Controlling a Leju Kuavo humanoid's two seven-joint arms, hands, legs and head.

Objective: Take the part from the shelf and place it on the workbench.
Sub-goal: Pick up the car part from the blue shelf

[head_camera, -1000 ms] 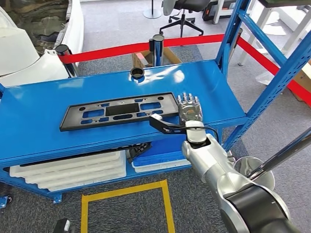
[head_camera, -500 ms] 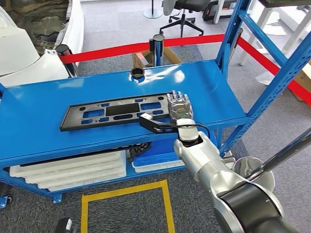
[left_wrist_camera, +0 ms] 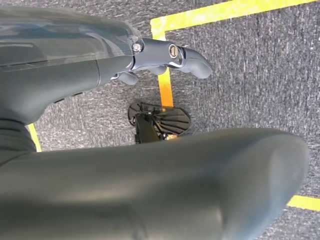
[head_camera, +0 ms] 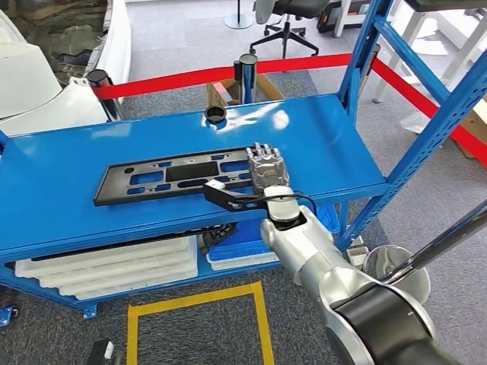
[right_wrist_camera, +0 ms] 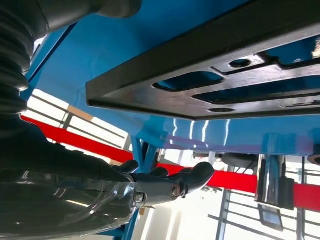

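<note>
We see the right hand [head_camera: 267, 166] over the right end of the flat black plastic part [head_camera: 178, 174] on the blue metal shelf [head_camera: 68, 152]; fingers [right_wrist_camera: 188, 180] apparently spread, holding nothing.

One black part [head_camera: 183, 176] was counted on the blue shelf [head_camera: 68, 152], with one black ring [head_camera: 214, 115] behind it. Two stanchion posts [head_camera: 247, 74] were seen beyond the shelf, and one office chair [head_camera: 285, 19] farther back.

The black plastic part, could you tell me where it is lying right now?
In the head view the black plastic part lies flat on the blue shelf, its right end under the right hand.
</note>
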